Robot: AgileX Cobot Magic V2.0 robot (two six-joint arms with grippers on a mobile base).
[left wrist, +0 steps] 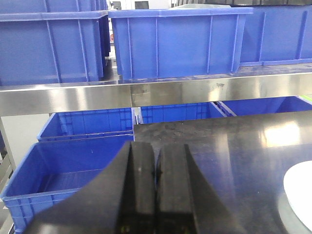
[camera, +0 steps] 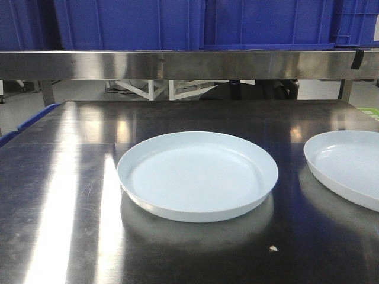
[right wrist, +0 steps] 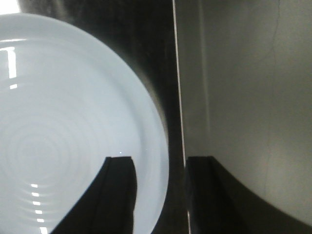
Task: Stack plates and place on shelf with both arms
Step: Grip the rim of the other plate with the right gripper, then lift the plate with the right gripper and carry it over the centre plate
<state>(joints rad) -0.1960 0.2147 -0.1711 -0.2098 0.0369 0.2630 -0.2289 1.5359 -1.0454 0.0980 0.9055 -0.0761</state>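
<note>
— How do the plates lie?
— Both are flat on the steel tabletop point(camera: 59, 177), hollow side up. They are round, so neither has a long axis. The middle plate point(camera: 197, 176) sits mid-table, and the right plate point(camera: 346, 165) lies apart from it, cut off by the frame edge. The shelf point(camera: 177, 64) behind them carries blue crates point(camera: 130, 23).
— And the grippers?
— The left gripper point(left wrist: 156, 168) is pressed together. The right gripper point(right wrist: 158, 190) is spread, with one finger over a plate and the other past its rim.

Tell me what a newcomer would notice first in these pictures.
Two pale plates sit on the dark steel tabletop: the centre plate whole, the right plate cut off by the frame edge, apart and unstacked. Behind them, big blue crates fill the shelf. The right gripper hangs with jaws open over the right plate's rim.
</note>
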